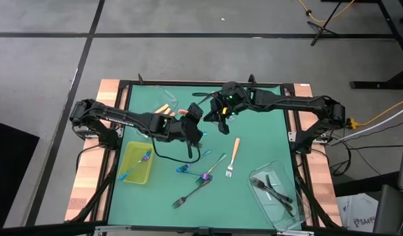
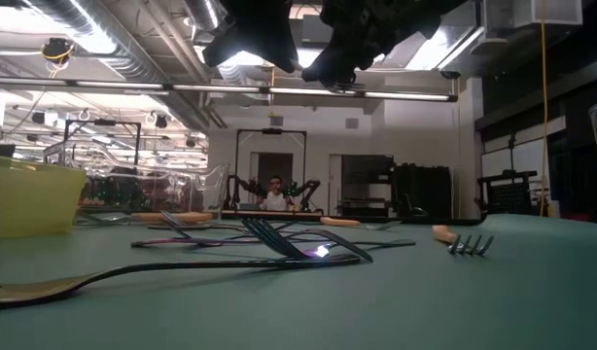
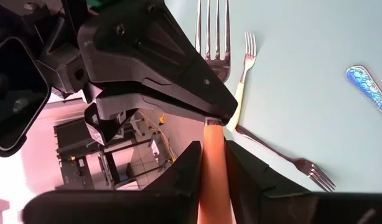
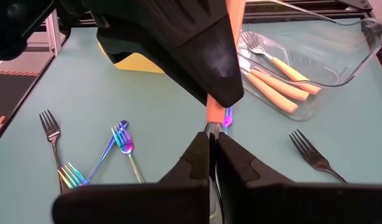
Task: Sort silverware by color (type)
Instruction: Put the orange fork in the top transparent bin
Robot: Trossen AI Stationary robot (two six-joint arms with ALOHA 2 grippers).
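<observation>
Above the middle of the green table, my left gripper (image 1: pixel 196 126) and my right gripper (image 1: pixel 220 120) meet, both shut on one orange-handled fork (image 3: pixel 213 171). Its silver head (image 3: pixel 213 37) sticks out beyond the right fingers. On the table below lie another orange-handled fork (image 1: pixel 233 156), iridescent forks (image 1: pixel 188 170) (image 1: pixel 212 166) and a dark fork (image 1: pixel 190 195). More orange-handled forks lie in a clear tub (image 4: pixel 303 68) at the far left. An iridescent fork lies in the yellow-green tray (image 1: pixel 137 162), and dark forks in a clear tub (image 1: pixel 277 190) at the near right. My left gripper pinches the fork's orange handle (image 3: pixel 213 186) between its two fingers, which lie along it. The fork is lifted clear of the table. My right gripper pinches the fork's silver neck (image 4: pixel 211 127), just past the end of the orange handle, at its fingertips. Its fingers slant downward from the table's right side.
The loose forks lie scattered from the table's middle toward its near edge. The yellow-green tray stands at the near left, and the two clear tubs at the far left and near right. A black cable (image 1: pixel 172 156) hangs under my left arm.
</observation>
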